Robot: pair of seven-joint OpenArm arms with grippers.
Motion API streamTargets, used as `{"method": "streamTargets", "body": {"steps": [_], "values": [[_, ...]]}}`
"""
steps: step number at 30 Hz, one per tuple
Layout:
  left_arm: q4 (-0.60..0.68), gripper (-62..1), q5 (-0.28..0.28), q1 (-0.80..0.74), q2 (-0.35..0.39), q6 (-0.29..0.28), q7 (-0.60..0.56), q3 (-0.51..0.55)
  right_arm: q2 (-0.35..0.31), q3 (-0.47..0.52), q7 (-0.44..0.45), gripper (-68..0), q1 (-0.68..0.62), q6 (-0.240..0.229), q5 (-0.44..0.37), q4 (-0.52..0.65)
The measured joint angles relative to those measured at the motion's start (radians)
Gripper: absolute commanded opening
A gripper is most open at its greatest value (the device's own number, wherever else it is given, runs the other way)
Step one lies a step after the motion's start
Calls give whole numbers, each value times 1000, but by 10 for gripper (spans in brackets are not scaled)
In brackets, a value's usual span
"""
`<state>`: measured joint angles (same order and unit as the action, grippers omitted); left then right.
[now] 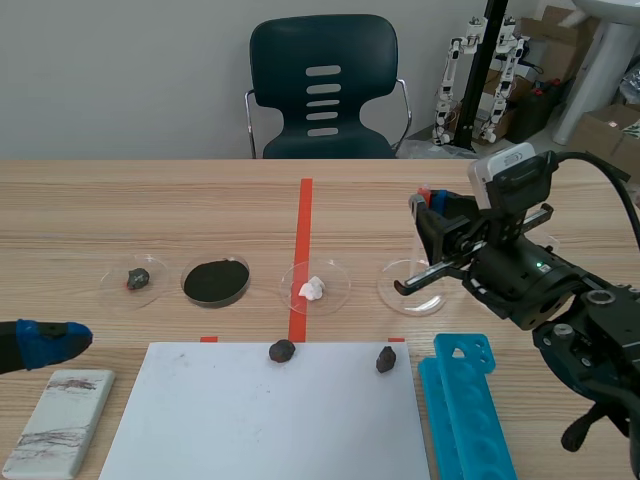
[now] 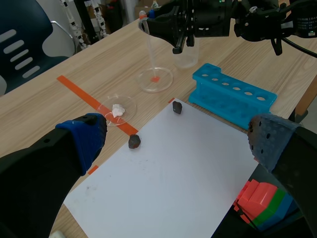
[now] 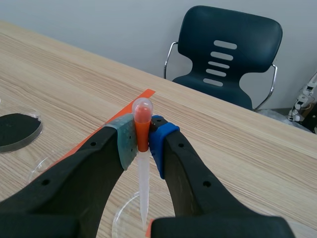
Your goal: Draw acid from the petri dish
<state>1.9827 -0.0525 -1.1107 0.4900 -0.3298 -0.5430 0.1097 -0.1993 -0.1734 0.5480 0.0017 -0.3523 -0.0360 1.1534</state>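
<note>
The pipette (image 3: 143, 173) is clenched in the right gripper (image 3: 142, 141), tip aimed below its fingers (image 3: 126, 144) at the petri dish (image 2: 168, 83) (presumably to draw); the left gripper (image 2: 176, 134) is released.

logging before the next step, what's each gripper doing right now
Left gripper: open, holding nothing.
Right gripper: shut on the pipette.

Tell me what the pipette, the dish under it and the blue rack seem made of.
Pipette: likely soft translucent plastic; the stem looks milky and see-through, the bulb tinted orange-red.
Petri dish: clear and glossy, the table shows through; glass or plastic, I cannot tell.
Blue rack: opaque moulded plastic by its look, even colour, rounded holes, slight sheen.
</note>
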Motion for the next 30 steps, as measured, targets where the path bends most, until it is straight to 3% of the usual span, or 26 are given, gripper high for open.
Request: {"method": "streamTargets", "body": {"steps": [7,17,30], "values": [[0,-11,0,0,0,0,0,0,12,1,15,-612,0,16,3,-46],[0,-11,0,0,0,0,0,0,11,1,122,-611,-2,16,3,-90],[0,-11,0,0,0,0,0,0,11,1,105,-611,-18,16,2,-90]]}}
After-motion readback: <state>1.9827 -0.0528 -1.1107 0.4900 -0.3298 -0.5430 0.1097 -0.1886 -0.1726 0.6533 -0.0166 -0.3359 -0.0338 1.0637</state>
